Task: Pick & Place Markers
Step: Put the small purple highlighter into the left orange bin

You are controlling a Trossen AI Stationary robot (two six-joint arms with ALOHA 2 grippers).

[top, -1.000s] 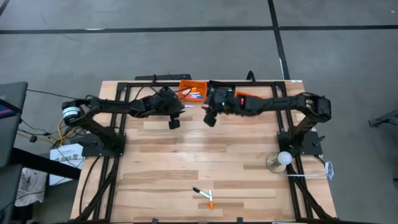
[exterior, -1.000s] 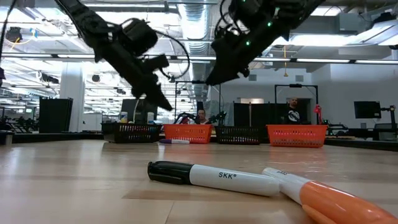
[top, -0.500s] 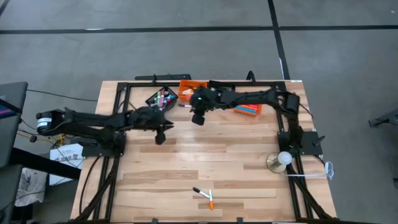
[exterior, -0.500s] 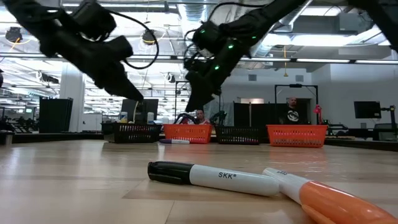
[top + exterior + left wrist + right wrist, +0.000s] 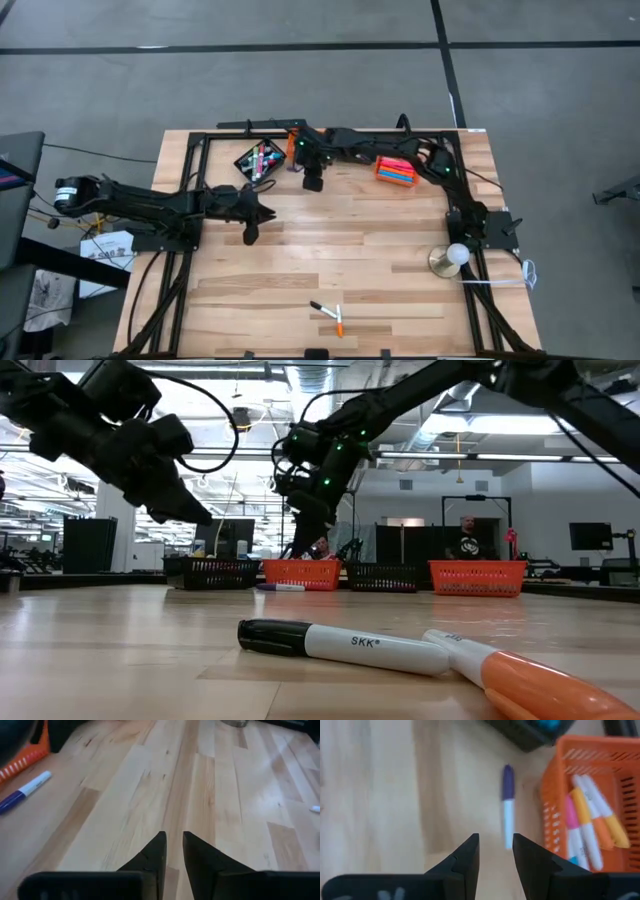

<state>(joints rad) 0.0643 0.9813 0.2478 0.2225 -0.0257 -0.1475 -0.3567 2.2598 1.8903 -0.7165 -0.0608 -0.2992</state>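
Two markers lie near the table's near edge: a white one with a black cap (image 5: 321,307) (image 5: 340,645) and an orange one (image 5: 339,322) (image 5: 520,682). A purple-capped marker (image 5: 508,813) (image 5: 24,791) lies on the wood beside an orange bin of markers (image 5: 590,820). My right gripper (image 5: 312,182) (image 5: 495,846) hovers open just short of that purple marker. My left gripper (image 5: 250,232) (image 5: 174,845) hangs over bare wood left of centre, its fingers a narrow gap apart. A black bin (image 5: 257,158) and a second orange bin (image 5: 395,172) also hold markers.
The bins stand in a row along the far edge, with the black frame rails (image 5: 200,150) around them. A white round object on a stand (image 5: 455,257) sits near the right arm's base. Bare wood lies between the bins and the two near markers. People show far behind.
My left gripper has drawn back from the bins toward the table's near left, uncovering the black bin. My right gripper has swung along the far edge toward the table's left and come down toward the purple marker. No marker has moved.
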